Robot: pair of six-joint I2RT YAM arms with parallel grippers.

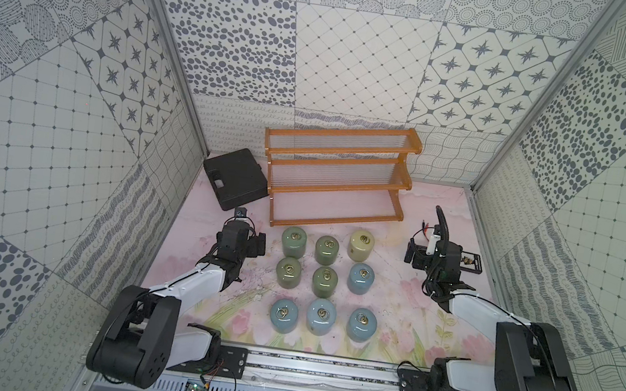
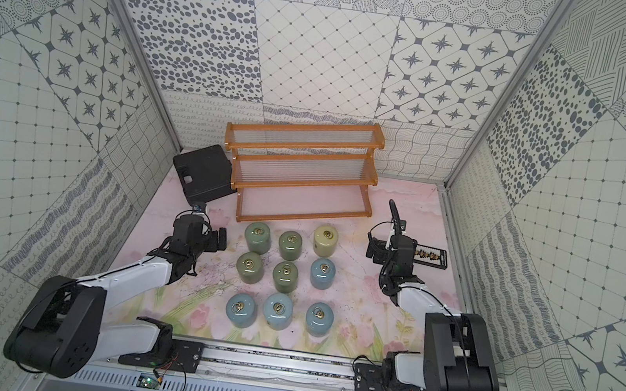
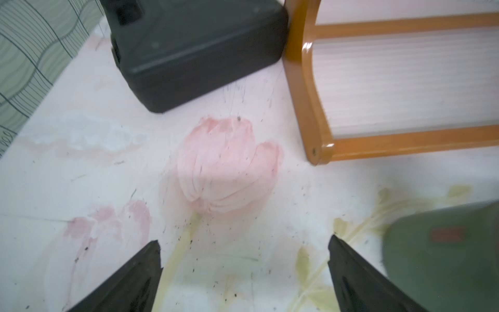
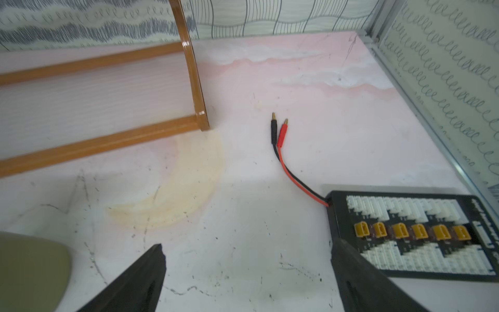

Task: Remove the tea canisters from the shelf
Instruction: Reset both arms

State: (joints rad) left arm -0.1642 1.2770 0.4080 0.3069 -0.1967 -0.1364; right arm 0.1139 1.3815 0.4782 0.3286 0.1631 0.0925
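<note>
Left gripper, right gripper: both hanging released, carrying nothing, flanking the grid at mid-frame. Tea canisters: all nine standing in three rows, centre of both top views, on the pink floral table. Shelf: sitting bare above them. Removal is looking complete; the next move is likely calling only for parking the arms. Black case lying left of shelf; patterned walls enclosing all.

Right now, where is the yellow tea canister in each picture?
In a top view: yellow tea canister, rightmost in the row nearest the shelf.
In a top view: same spot.
Left wrist: not in it.
Right wrist: cut off at a corner.
Shared landmark: the shelf's orange-brown frame.
</note>
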